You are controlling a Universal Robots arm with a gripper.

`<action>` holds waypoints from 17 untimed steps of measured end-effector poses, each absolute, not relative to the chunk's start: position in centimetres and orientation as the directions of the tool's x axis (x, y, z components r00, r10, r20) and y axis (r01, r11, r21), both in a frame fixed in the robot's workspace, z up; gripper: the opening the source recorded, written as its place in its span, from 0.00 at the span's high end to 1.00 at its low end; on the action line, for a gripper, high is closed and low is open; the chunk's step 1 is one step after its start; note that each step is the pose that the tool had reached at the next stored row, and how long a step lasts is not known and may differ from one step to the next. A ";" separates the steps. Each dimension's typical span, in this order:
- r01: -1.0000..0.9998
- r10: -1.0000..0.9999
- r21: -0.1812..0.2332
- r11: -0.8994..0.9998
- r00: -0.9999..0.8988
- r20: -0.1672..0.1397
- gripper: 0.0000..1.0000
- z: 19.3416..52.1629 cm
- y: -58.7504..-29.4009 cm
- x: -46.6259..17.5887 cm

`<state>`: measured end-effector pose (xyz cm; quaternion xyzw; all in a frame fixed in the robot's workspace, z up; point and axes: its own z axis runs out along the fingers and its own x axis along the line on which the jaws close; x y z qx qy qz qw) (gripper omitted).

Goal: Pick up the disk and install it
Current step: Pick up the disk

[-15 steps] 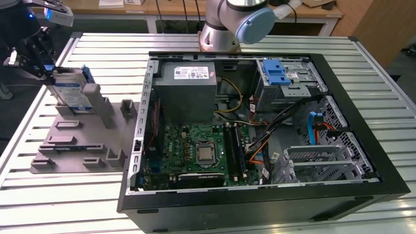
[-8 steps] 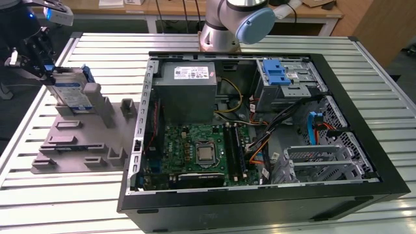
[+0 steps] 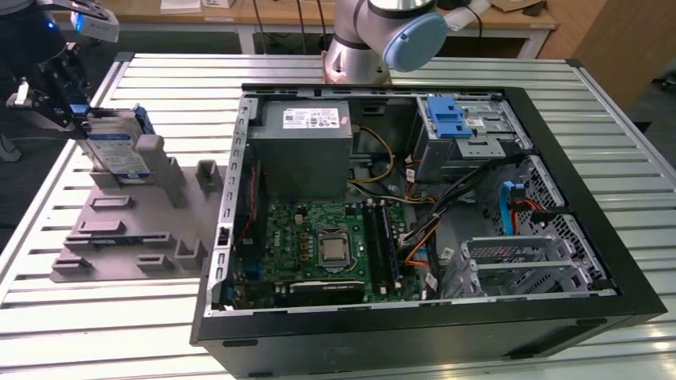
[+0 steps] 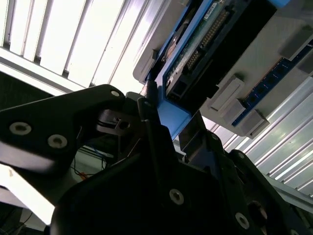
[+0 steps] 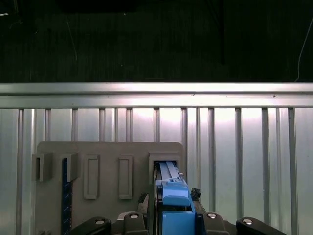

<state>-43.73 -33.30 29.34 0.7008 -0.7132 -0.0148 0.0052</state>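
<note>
Clamping upright disk (image 3: 114,150) in grey fixture (image 3: 127,237), gripper (image 3: 81,119) near table (image 3: 106,317) edge.

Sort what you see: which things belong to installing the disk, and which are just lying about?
Job in hand:
disk
gripper, jaws shut on it
grey holder it stands in
open case

Lying about:
power supply
motherboard
cables
table

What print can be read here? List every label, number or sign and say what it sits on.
No text here can be read.
White-and-blue label on the disk: too small to read.
White sticker on the power supply: too small to read.
Sticker on the drive cage: too small to read.
Markings on the motherboard: too small to read.
</note>
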 end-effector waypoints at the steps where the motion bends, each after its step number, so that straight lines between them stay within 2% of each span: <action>1: -0.999 -1.000 0.028 0.017 -0.018 -0.013 0.56 29.3 -33.3 -43.7; 7: -0.999 -1.000 0.028 0.017 -0.018 -0.013 0.58 29.3 -33.3 -43.7; 8: -0.999 -1.000 0.028 0.017 -0.018 -0.013 0.64 29.3 -33.3 -43.7; 17: -0.999 -1.000 0.028 0.017 -0.018 -0.013 0.64 30.2 -33.3 -43.7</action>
